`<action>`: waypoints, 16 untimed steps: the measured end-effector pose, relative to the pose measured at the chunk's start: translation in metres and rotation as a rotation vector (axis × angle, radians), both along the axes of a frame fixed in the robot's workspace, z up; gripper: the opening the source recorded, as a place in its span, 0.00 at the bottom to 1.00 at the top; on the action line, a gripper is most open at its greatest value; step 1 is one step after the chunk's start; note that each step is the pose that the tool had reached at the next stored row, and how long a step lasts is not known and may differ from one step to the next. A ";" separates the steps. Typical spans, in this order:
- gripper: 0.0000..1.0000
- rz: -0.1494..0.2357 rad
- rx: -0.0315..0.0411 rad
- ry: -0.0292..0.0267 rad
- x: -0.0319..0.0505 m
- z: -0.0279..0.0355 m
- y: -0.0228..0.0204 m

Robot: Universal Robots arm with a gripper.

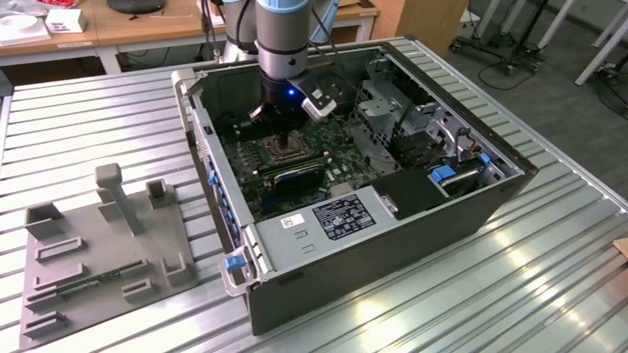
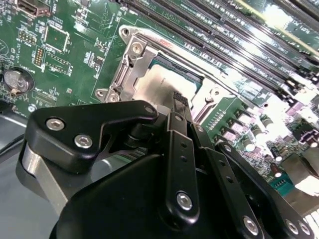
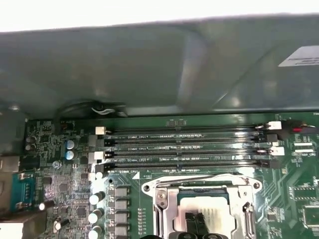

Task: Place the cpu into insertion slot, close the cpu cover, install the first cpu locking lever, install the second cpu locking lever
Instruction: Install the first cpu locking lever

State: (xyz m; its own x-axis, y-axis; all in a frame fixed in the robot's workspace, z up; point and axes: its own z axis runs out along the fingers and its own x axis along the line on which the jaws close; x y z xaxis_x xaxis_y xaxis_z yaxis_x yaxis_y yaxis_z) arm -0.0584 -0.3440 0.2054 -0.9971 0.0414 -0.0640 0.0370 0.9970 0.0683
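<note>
1. The gripper (image 1: 285, 153) is reaching straight down into the open computer case (image 1: 393, 243); in the second wrist view its black fingers (image 2: 180, 107) are lying close together, tips touching the top of the cpu (image 2: 159, 84), and whether they are clamping anything I cannot tell.
2. The cpu is sitting flat inside the insertion slot (image 2: 130, 64), its silvery top also showing in the first wrist view (image 3: 205, 204) with the fingertips (image 3: 195, 220) resting on it.
3. The cpu cover's metal frame (image 3: 163, 201) is lying around the chip; whether it is fully latched is hard to make out.
4. Long black memory slots (image 3: 184, 147) are running just beside the socket on the green motherboard (image 2: 75, 55).
5. The case is lying on its side on a ribbed metal table (image 1: 549, 294).
6. To the exterior view's left, a grey fixture tray (image 1: 98, 250) is resting on the same table, well apart from the case.
7. Wooden desks (image 1: 147, 26) are standing behind the table.
8. The gripper is blocking much of the second wrist view, and the socket's near edge is being cut off in the first wrist view.
</note>
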 end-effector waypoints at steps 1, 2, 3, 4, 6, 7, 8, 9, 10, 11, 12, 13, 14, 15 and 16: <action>0.10 0.000 -0.0018 0.0002 0.0000 0.0017 0.0000; 0.10 0.000 -0.0026 0.0003 0.0000 0.0035 0.0000; 0.10 0.001 -0.0031 0.0003 0.0000 0.0055 0.0000; 0.10 0.001 -0.0039 0.0002 0.0000 0.0069 0.0000; 0.10 0.001 -0.0053 0.0003 0.0001 0.0072 0.0000; 0.10 0.002 -0.0057 0.0007 0.0005 0.0072 0.0000; 0.10 0.004 -0.0060 0.0022 0.0020 0.0073 0.0000; 0.10 0.006 -0.0060 0.0044 0.0039 0.0073 0.0000; 0.10 0.007 -0.0059 0.0069 0.0057 0.0072 0.0000; 0.10 0.009 -0.0058 0.0091 0.0071 0.0072 0.0000; 0.10 0.010 -0.0059 0.0108 0.0082 0.0072 0.0000; 0.10 0.012 -0.0060 0.0126 0.0095 0.0072 0.0000; 0.10 0.013 -0.0060 0.0142 0.0109 0.0072 0.0000; 0.10 0.015 -0.0061 0.0147 0.0120 0.0073 -0.0001; 0.10 0.015 -0.0060 0.0149 0.0122 0.0073 -0.0001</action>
State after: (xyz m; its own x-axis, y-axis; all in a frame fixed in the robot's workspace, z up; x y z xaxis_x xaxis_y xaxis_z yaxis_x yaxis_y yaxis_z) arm -0.0462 -0.3441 0.2127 -0.9984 0.0262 -0.0493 0.0231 0.9978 0.0618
